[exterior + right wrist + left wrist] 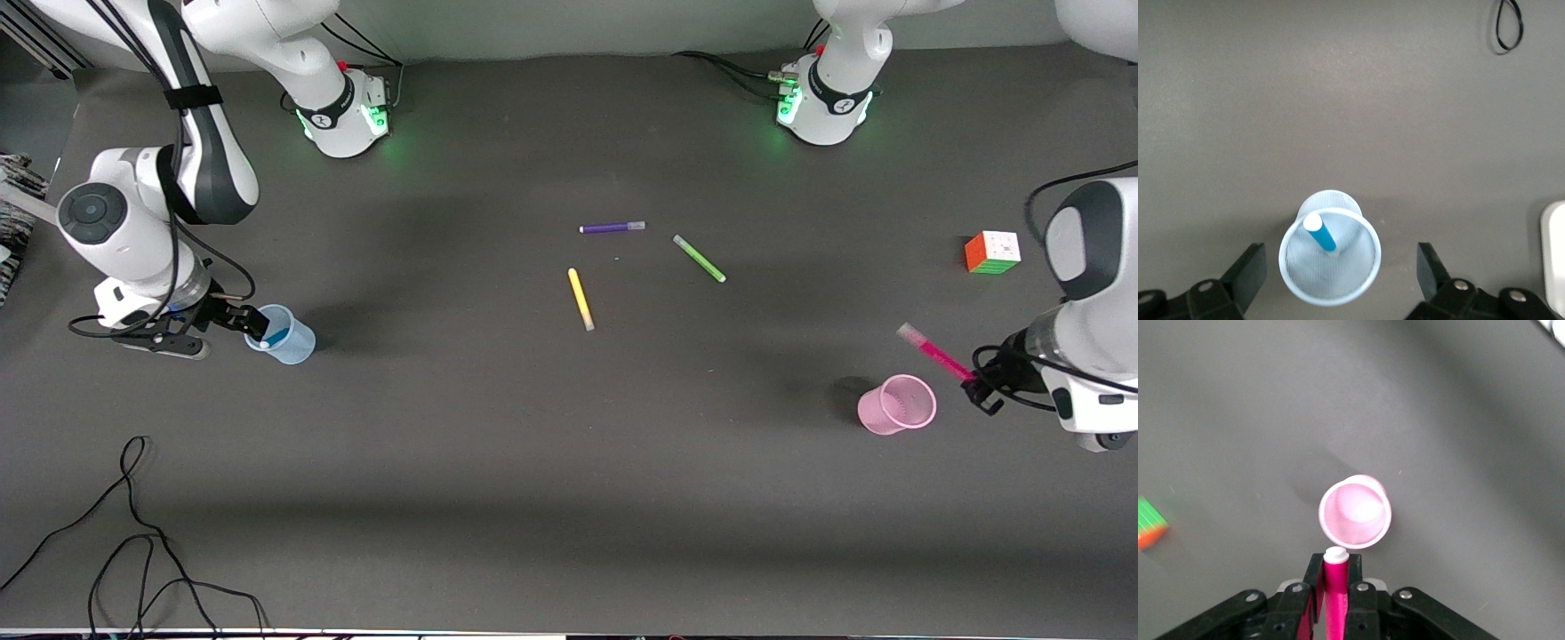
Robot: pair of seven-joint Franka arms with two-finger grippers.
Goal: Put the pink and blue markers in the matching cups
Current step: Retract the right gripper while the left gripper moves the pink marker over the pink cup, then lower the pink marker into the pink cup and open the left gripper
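The blue marker stands tilted inside the pale blue cup, its pale cap up. My right gripper is open right above that cup; in the right wrist view the fingers stand wide on either side of the blue cup, clear of the blue marker. My left gripper is shut on the pink marker, which slants up from the jaws. It hangs beside the pink cup, toward the left arm's end. In the left wrist view the pink marker points at the pink cup.
Purple, green and yellow markers lie loose mid-table. A colour cube sits near the left arm's end. A black cable loops on the table close to the front camera, at the right arm's end.
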